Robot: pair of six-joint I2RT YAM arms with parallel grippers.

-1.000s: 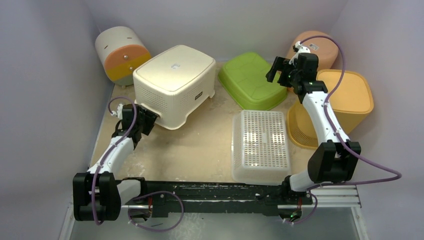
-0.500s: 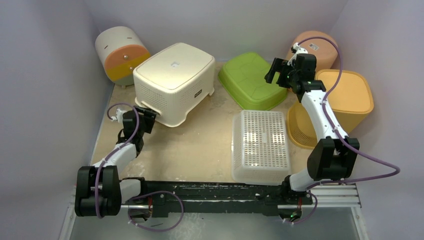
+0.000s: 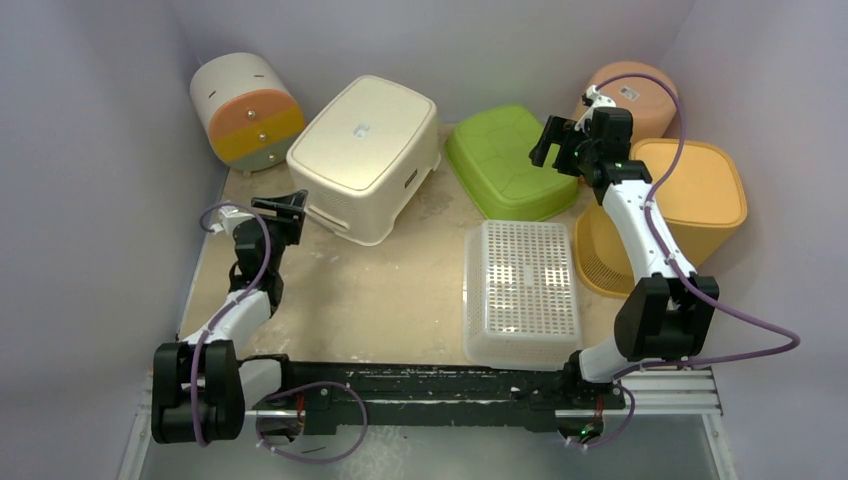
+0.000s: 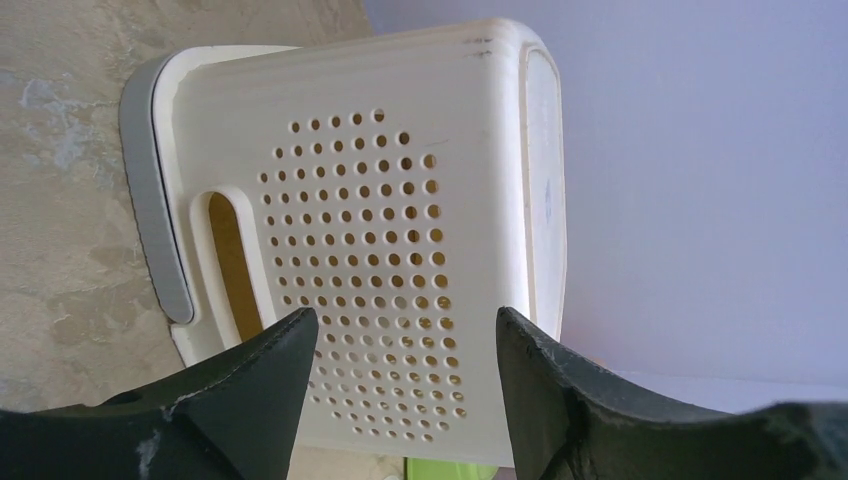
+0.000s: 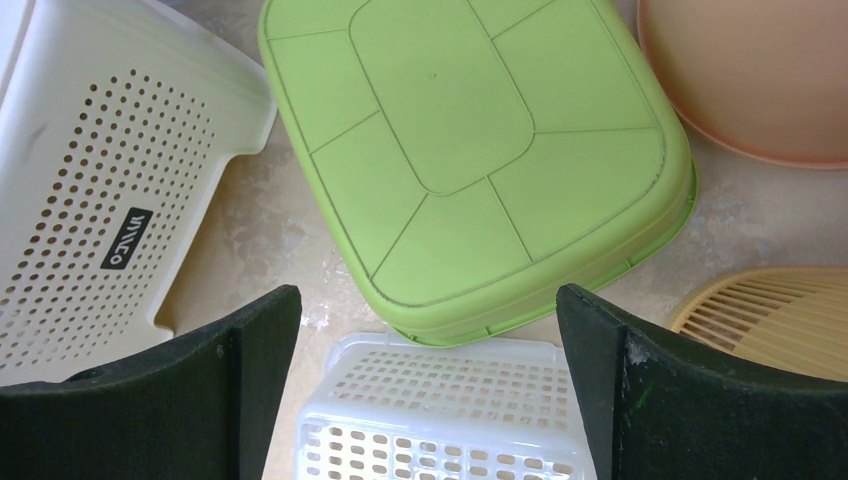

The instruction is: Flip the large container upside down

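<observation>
The large container [image 3: 365, 155] is a cream perforated basket resting bottom-up on its rim at the back, left of centre. My left gripper [image 3: 292, 204] is open and empty, just off its near-left end. In the left wrist view the container's holed end wall and handle slot [image 4: 400, 200] lie beyond the open left gripper [image 4: 405, 330], untouched. My right gripper [image 3: 560, 140] is open and empty, held high over the green tub. The container's side [image 5: 90, 200] shows at the left of the right wrist view, away from the right gripper [image 5: 428, 300].
An upturned green tub [image 3: 505, 160] sits right of the container. A clear perforated basket [image 3: 522, 290] lies bottom-up at front centre. A yellow-orange bin [image 3: 690, 200] and a pink tub [image 3: 640, 95] stand at the right. A white, orange and yellow drum [image 3: 245, 110] lies at back left.
The left gripper has come off the container's near rim and risen. The container has shifted toward the back and turned a little. The right arm has barely moved.
</observation>
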